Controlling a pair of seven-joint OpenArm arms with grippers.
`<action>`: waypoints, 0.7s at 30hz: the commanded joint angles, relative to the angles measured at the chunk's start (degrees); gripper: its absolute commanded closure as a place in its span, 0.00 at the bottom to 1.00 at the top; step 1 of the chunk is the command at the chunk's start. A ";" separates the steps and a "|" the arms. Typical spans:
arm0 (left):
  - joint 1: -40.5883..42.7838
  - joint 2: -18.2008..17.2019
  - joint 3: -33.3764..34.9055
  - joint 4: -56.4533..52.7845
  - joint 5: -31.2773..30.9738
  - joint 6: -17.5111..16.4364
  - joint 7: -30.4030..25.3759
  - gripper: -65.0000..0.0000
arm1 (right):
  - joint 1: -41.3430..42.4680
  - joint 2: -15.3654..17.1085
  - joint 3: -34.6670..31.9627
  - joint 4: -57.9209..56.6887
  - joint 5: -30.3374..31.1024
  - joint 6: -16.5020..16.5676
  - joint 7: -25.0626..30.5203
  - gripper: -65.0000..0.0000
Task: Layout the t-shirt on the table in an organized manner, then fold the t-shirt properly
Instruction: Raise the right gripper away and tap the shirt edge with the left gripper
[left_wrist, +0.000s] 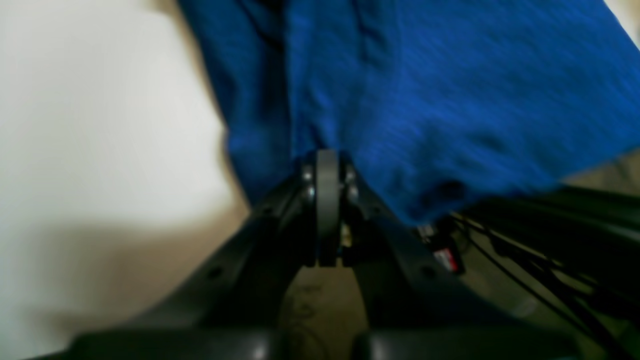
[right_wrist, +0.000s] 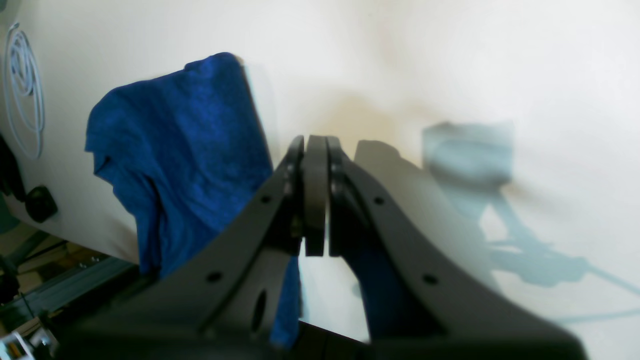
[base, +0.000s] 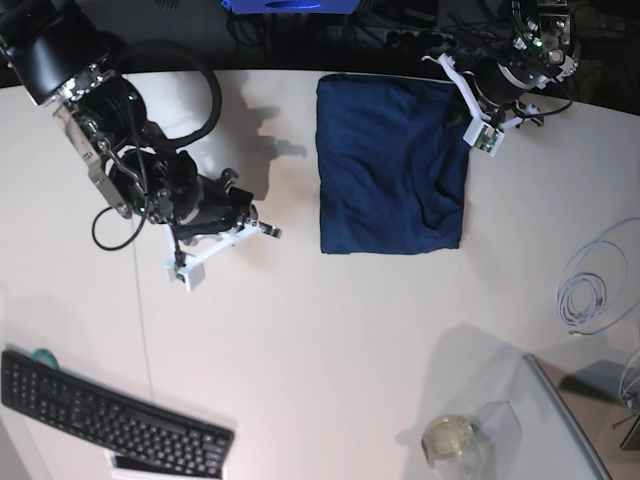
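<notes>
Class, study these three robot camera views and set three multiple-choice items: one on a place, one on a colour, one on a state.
1. Where on the table does the keyboard lie in the base view?
A. bottom left
B. top right
C. centre

2. What colour is the t-shirt?
A. red
B. dark blue
C. white

3. How do the jaws of the right gripper stand?
A. wide open
B. shut, with nothing between them
C. shut on a cup

Answers:
1 A, the black keyboard sits at the lower left corner of the base view.
2 B, the cloth shows dark blue in every view.
3 B, the right wrist view shows the pads pressed together over bare table, apart from the t-shirt.
</notes>
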 joint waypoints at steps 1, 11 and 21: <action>1.33 -1.47 -0.43 0.90 -0.59 0.07 -0.78 1.00 | 0.96 0.24 0.22 0.90 0.24 0.67 0.65 1.00; 6.43 -1.47 -10.19 1.61 -1.03 0.07 -0.87 1.00 | 0.96 0.15 0.22 1.08 0.24 0.67 0.65 1.00; 1.60 3.54 -10.45 10.49 -1.03 0.07 -0.52 1.00 | 0.96 0.06 0.22 1.08 0.24 0.67 0.74 1.00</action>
